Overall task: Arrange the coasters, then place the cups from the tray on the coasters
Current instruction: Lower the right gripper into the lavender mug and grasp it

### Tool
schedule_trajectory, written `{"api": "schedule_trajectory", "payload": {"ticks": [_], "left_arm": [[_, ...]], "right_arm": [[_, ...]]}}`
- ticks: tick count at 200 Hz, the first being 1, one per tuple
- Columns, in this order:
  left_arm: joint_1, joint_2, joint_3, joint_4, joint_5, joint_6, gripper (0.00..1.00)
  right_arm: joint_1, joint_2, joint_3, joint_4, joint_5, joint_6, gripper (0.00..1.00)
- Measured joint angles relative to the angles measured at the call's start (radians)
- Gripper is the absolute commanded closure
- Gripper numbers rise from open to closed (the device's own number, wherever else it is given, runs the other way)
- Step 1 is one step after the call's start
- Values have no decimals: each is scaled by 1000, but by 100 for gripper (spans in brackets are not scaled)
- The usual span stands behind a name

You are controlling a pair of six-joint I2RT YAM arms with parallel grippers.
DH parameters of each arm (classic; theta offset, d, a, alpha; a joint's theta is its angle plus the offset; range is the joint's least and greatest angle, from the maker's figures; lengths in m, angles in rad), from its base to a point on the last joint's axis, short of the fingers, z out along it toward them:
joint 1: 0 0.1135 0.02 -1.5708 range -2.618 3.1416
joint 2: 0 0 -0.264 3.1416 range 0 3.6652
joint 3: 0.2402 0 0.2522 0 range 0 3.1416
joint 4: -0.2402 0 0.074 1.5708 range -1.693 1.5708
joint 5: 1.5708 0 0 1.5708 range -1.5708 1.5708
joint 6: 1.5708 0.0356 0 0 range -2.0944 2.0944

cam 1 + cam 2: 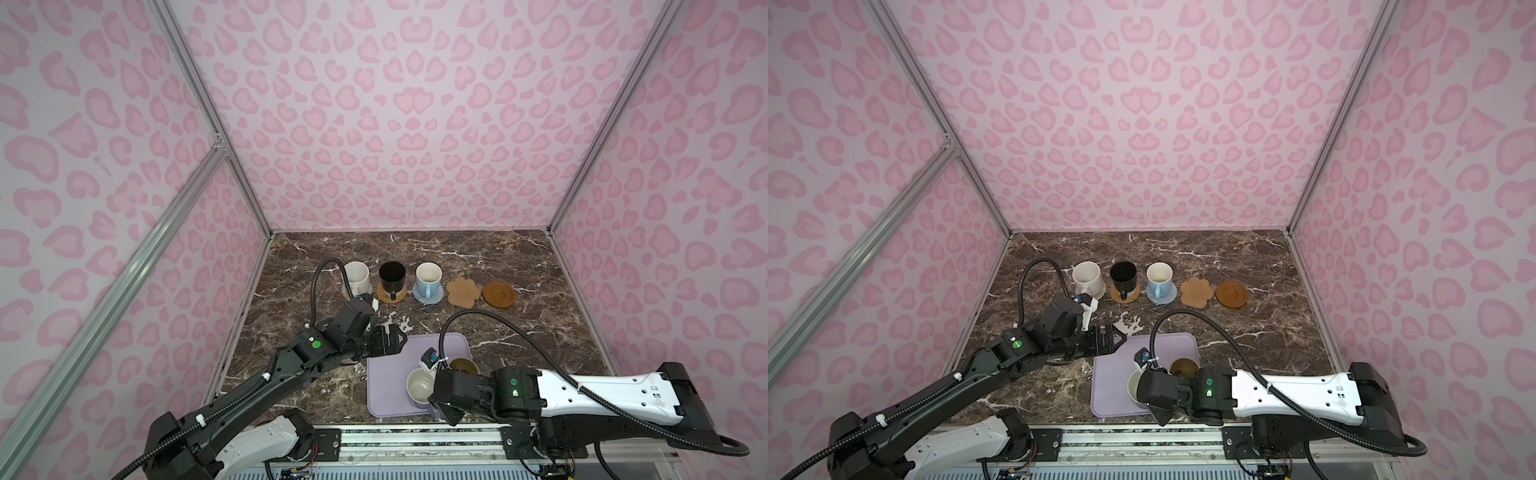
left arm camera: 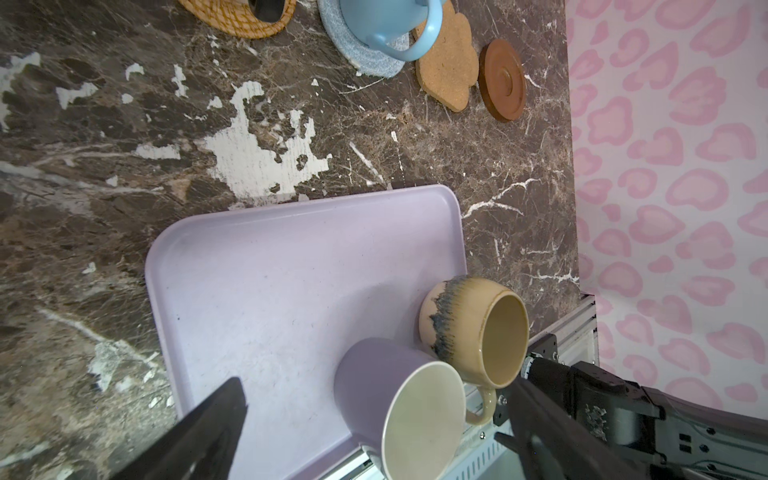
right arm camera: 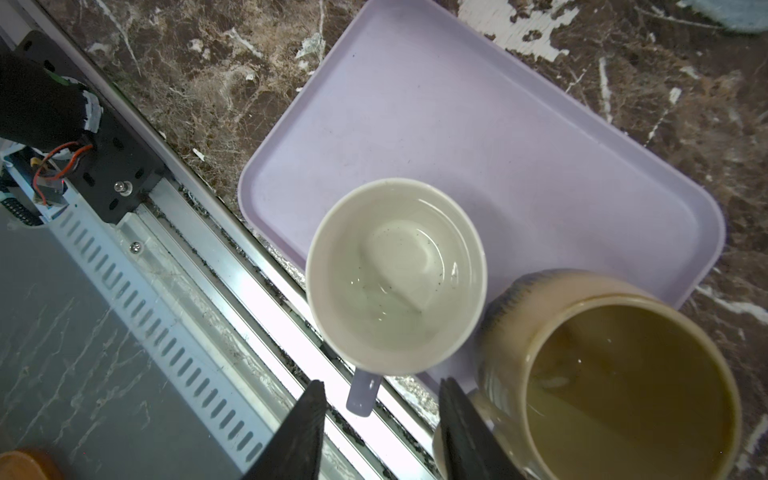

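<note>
A row at the back holds the white cup [image 1: 357, 276], the black cup [image 1: 392, 275] on the orange rattan coaster [image 1: 394, 296], and the light blue cup [image 1: 429, 277] on the grey-blue coaster [image 1: 432, 296]. The tan flower coaster [image 1: 462, 292] and brown disc coaster [image 1: 498, 294] lie bare. On the lavender tray [image 1: 386, 374] stand the lavender-grey cup [image 3: 395, 274] and the beige cup [image 3: 623, 374]. My right gripper [image 3: 383, 381] is open, its jaws on either side of the lavender cup's handle [image 3: 362, 395] with gaps. My left gripper [image 1: 400, 340] hangs open over the tray's far left corner.
A metal rail [image 1: 415, 436] runs along the table's front edge, right beside the tray. Pink patterned walls close in the left, back and right. A worn white patch [image 2: 257, 158] marks the marble between the tray and the coaster row.
</note>
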Motion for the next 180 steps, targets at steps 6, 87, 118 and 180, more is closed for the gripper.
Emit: {"api": "schedule_trajectory", "payload": {"ticks": [6,87,118,180], "left_arm": [[0,-2,0,-2,-4,-3,0],[0,-21,-4,-5,-41,-2,0],[0,-40,-14,-9,-51,-3,0],[0,-55,-29,-16,-82,-5,3]], "right_arm": [[6,2,-12,8,0,10,58],[32,32,-98,102,-21,85,61],[31,48,-123,128,-32,104,60],[19,142,-82,145,3,121,60]]}}
